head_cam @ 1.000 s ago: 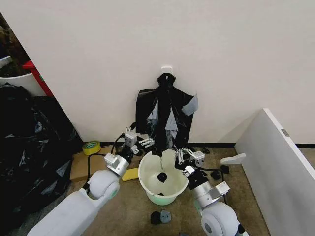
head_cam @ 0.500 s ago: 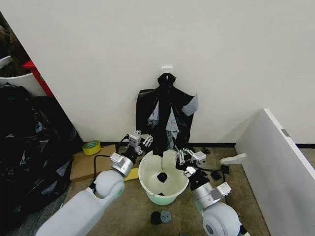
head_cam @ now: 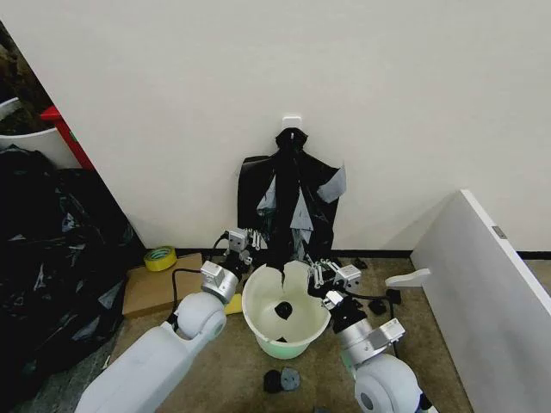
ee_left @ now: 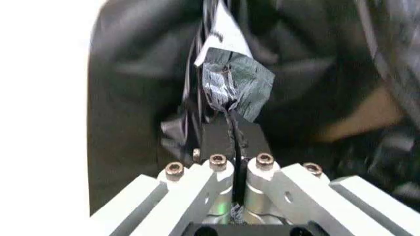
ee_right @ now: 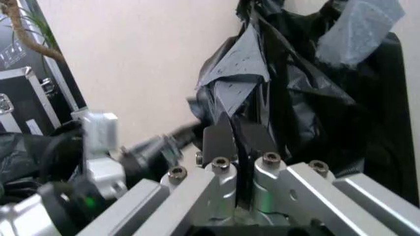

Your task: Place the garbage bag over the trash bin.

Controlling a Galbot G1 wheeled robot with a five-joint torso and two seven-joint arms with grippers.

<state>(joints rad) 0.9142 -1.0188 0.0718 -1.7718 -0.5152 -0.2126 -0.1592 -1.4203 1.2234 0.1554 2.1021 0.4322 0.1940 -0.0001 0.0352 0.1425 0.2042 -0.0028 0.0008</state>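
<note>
The garbage bag hangs on the wall at twelve o'clock above the trash bin. Left end effector and right end effector each pinch its plastic; tape roll at nine o'clock.

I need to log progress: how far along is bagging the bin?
Early stage. Done: both grippers have pinched the garbage bag, which hangs from a wall hook. In hand: the left gripper and right gripper are shut on its lower edge. Left: the trash bin is unlined; the bag must be spread over its rim.
</note>
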